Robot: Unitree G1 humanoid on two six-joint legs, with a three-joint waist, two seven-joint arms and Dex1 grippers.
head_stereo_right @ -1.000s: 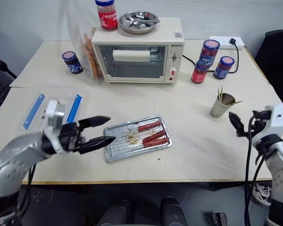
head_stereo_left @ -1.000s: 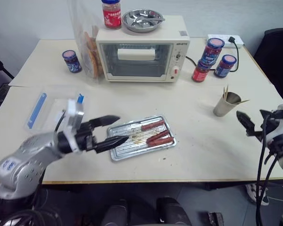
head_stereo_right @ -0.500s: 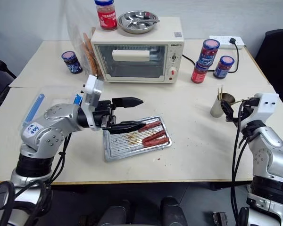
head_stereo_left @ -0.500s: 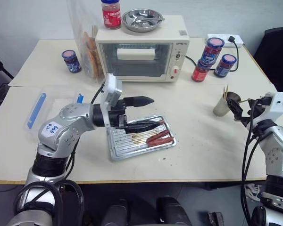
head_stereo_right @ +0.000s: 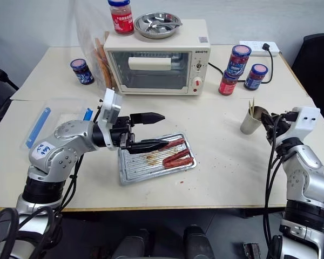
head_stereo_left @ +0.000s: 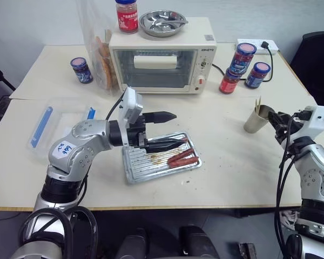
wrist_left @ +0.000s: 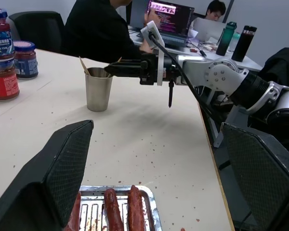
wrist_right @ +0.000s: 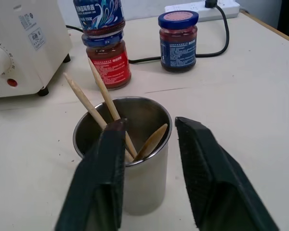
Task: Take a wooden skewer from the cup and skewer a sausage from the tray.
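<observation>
The small tapered grey cup (head_stereo_left: 253, 123) stands at the table's right side with several wooden skewers (wrist_right: 107, 99) leaning in it. My right gripper (wrist_right: 149, 124) is level at the cup's near rim. Its fingers (wrist_right: 97, 177) stand a narrow gap apart, and a skewer's tip shows untouched between them. The metal tray (head_stereo_left: 146, 167) lies mid-table and holds three reddish sausages (head_stereo_left: 183, 158). My left gripper (head_stereo_left: 164, 130) hovers open over the tray's far-left part and points right. Its lower finger covers part of the upper sausage.
A toaster oven (head_stereo_left: 162, 65) stands at the back with a round steel dish (head_stereo_left: 162, 22) and a red jar (head_stereo_left: 127, 15) on top. Three jars (head_stereo_left: 243, 56) stand behind the cup. A clear box with blue clips (head_stereo_left: 48, 127) lies at the left. People sit at desks (wrist_left: 101, 33) beyond the table's right side.
My left arm swung in from the left over the tray, then held still. My right gripper reached forward to the cup and its fingers narrowed.
</observation>
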